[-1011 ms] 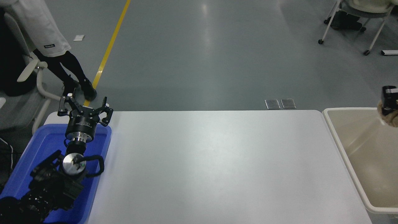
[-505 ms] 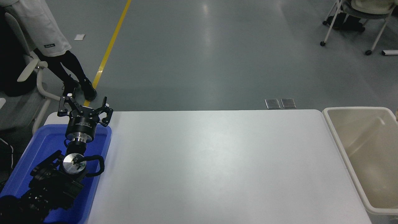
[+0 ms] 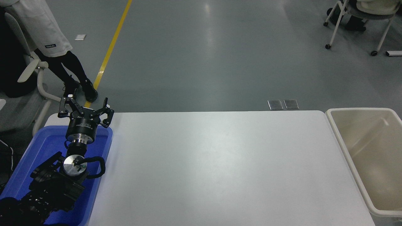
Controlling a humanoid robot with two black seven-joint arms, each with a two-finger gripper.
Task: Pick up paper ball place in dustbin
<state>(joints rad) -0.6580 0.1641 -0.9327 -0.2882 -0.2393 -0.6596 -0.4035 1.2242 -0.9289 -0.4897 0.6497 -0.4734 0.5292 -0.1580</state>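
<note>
Cream plastic dustbin (image 3: 370, 150) sits off the desk's (image 3: 213, 169) right end. I see no paper ball anywhere, nor my right arm. Left tool (image 3: 85, 110) parked over the blue tub (image 3: 34, 163) at near left, fingers spread apart, holding nothing.

- The dustbin (image 3: 333, 125) is a large cream-beige plastic bin, rectangular, with rounded corners and a thick, lighter rim.
- It stands upright at the right end of the scene, just beside the right edge of the white table (image 3: 220, 163), its rim about level with the tabletop.
- Its mouth is open to the top, showing smooth inner walls that slope down toward the bottom; the far-left corner and the long left rim are in full sight, while the right side and near end are cut off by the picture's edge.
- The paper ball cannot be made out in this view.
</note>
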